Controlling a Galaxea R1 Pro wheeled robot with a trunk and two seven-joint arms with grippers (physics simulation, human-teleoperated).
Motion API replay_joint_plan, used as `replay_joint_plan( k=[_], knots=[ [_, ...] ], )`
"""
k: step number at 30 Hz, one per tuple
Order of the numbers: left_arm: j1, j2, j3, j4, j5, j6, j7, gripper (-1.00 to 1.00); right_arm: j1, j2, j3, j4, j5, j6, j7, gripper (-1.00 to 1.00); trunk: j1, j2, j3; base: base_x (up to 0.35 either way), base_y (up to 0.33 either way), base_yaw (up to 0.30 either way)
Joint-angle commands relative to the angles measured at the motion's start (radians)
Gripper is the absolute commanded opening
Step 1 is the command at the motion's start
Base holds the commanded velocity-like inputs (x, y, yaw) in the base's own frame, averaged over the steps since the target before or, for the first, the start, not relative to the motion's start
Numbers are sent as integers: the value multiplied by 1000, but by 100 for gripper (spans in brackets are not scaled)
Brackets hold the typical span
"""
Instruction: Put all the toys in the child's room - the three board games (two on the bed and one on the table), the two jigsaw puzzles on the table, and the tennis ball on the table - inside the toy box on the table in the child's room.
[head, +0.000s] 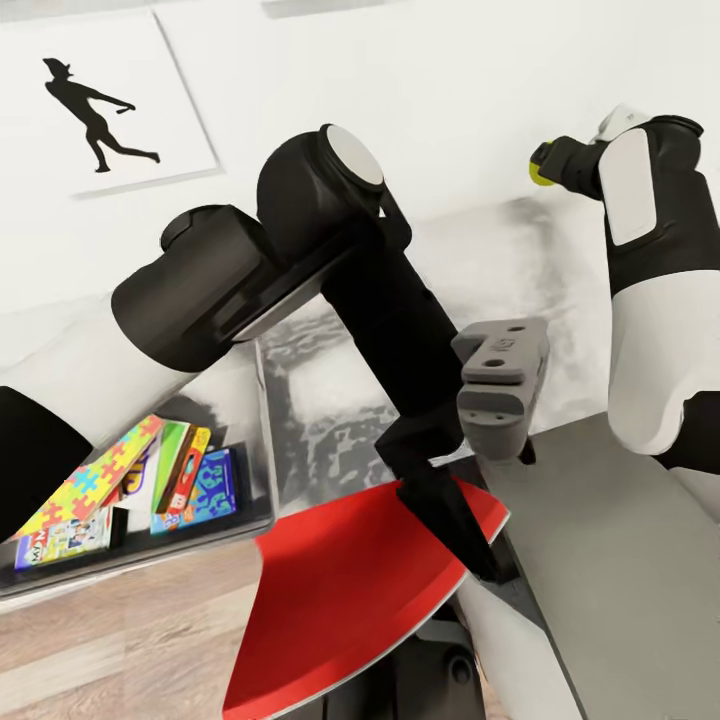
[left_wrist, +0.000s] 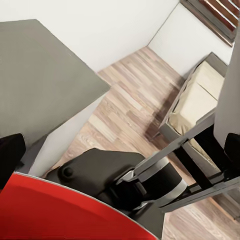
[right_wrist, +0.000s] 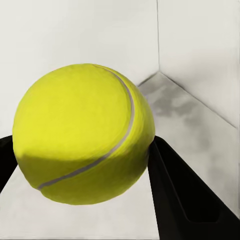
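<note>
Right gripper (head: 541, 166) is clenching the tennis ball (right_wrist: 82, 132) between its dark fingers (right_wrist: 187, 195), raised at far right before the white wall. Left gripper (head: 470, 545): fingers are open. At near left, board games (head: 195, 485) and a jigsaw puzzle (head: 90, 478) are sitting in the toy box (head: 200, 530).

Toy box (head: 140, 545): holds a tilted jigsaw puzzle (head: 95, 478) and upright board games (head: 185, 480).
Wood floor (left_wrist: 132, 107): carries the bed (left_wrist: 197, 102).

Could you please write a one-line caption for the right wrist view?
Right gripper shut on the tennis ball against pale walls.
</note>
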Motion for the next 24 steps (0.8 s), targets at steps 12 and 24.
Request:
replay_joint_plan(
  k=[12,24],
  knots=[
    [3,88,2,0,11,4,-3,100,2,10,1,3,-38,96,-2,-100,0,-2,19,-95,-2,0],
    [6,150,27,-1,12,1,-4,100,38,1,1,4,-109,100,2,-100,0,-2,39,-85,38,0]
  ],
)
